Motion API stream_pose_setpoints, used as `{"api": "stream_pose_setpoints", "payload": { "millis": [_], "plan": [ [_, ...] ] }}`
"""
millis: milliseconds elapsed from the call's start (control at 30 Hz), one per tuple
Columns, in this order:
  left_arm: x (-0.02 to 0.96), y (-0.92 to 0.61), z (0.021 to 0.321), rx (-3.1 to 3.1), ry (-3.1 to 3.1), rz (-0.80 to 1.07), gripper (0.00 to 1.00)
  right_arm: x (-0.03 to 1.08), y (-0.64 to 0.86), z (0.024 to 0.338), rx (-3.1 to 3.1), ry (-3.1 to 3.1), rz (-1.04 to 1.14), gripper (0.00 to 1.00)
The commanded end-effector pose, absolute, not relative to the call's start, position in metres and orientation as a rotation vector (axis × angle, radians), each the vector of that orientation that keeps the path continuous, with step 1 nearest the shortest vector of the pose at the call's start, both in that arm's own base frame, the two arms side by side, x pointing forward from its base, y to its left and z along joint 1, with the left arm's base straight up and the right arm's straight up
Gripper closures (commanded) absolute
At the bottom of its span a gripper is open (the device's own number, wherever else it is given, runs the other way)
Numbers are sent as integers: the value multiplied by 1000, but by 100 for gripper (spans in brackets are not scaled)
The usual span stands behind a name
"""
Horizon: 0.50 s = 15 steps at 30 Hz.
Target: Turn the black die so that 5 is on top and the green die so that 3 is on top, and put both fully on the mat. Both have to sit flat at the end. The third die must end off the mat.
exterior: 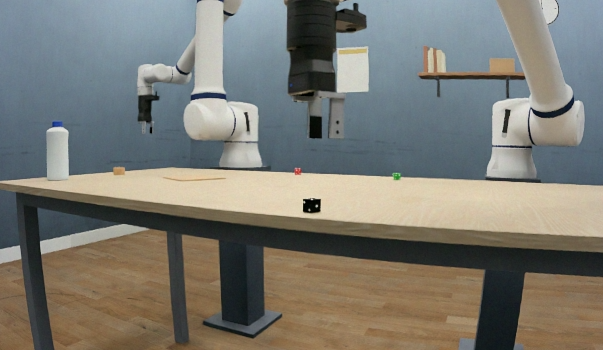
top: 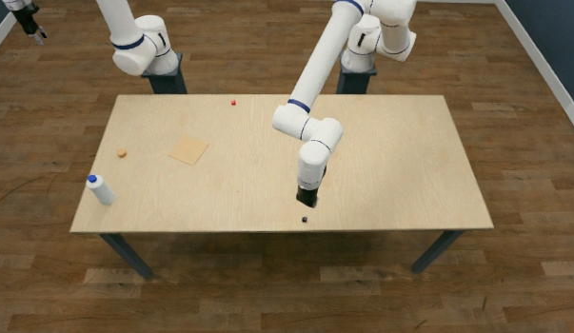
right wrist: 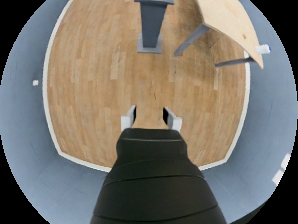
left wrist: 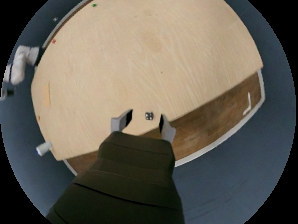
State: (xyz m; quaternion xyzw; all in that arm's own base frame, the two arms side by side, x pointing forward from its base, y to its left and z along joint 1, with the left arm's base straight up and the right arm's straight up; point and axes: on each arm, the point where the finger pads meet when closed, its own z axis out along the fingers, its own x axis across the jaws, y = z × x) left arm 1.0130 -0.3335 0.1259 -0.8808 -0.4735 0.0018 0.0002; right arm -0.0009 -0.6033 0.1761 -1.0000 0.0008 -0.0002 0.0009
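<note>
die (top: 305, 219) (exterior: 311, 205) (left wrist: 149, 116) sits near the table's (top: 371, 157) (exterior: 140, 192) (left wrist: 150, 65) (right wrist: 227, 17) long edge.

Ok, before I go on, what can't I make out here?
- Black die, top count: too small in top, blurred in left wrist, too edge-on in exterior.
- Green die: hidden by the left arm in top; pips too small in exterior and left wrist.
- Red die, top count: too small everywhere.

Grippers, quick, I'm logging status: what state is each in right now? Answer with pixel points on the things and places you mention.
Left gripper (exterior: 326, 135) (left wrist: 146, 122): open, empty.
Right gripper (top: 41, 38) (exterior: 147, 131) (right wrist: 150, 116): open, empty.
</note>
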Motion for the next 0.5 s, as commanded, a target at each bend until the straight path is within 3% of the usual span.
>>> {"api": "stream_pose_setpoints", "payload": {
  "millis": [0, 467],
  "plan": [
    [1013, -334, 126, -2695, -1615, 0, 0, -1, -604, 177, -3141, 3, 0, 0],
    [1012, -338, 119, -2264, -2179, 0, 0, -1, -604, 177, -3141, 3, 0, 0]
  ]
}}
